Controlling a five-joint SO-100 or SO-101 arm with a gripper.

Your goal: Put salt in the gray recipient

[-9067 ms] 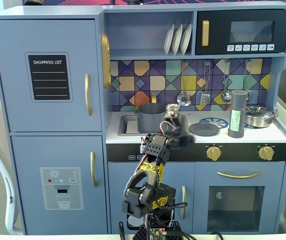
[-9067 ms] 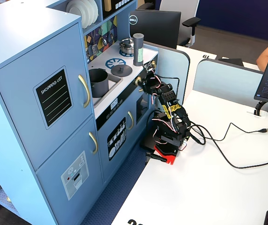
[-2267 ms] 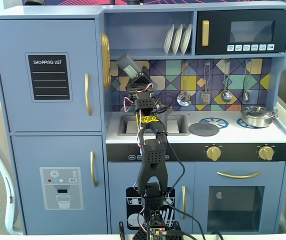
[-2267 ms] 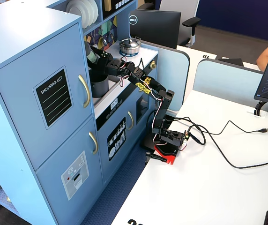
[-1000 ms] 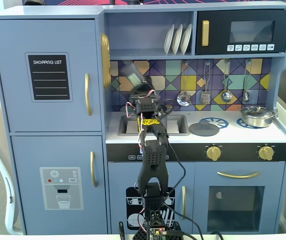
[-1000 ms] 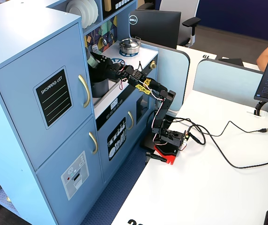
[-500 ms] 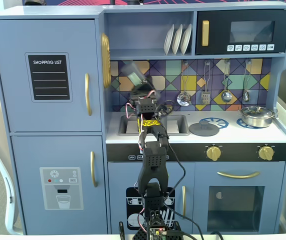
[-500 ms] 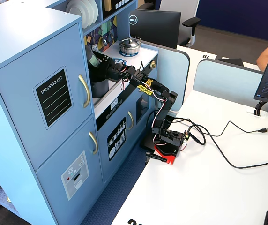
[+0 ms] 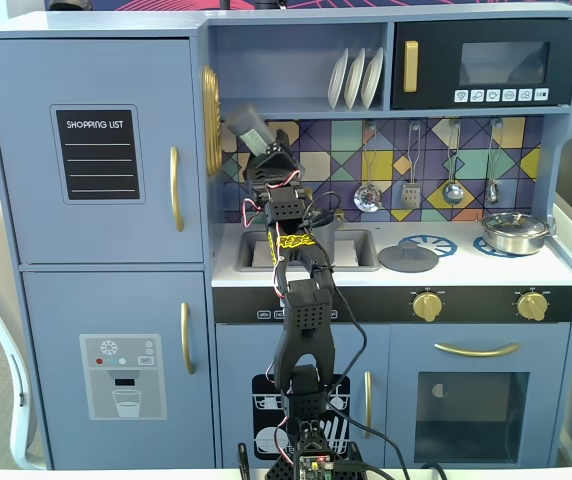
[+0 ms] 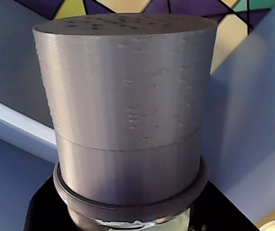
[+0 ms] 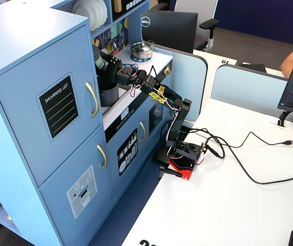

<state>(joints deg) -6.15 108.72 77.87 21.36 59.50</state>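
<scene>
My gripper is shut on the salt shaker, a gray cylinder with small holes in its flat top. It holds the shaker tilted, high above the sink and close to the cabinet's side wall. In the wrist view the shaker fills the frame, and my gripper shows only as black jaw parts at its base. The gray recipient, a dark cup, stands in the sink, partly behind my arm. In a fixed view from the side, the shaker and gripper are above the recipient.
A toy kitchen. A silver pot sits on the right burner and a gray disc on the left one. Utensils hang on the tiled back wall. Plates stand on the shelf above. A gold disc is on the side wall beside the shaker.
</scene>
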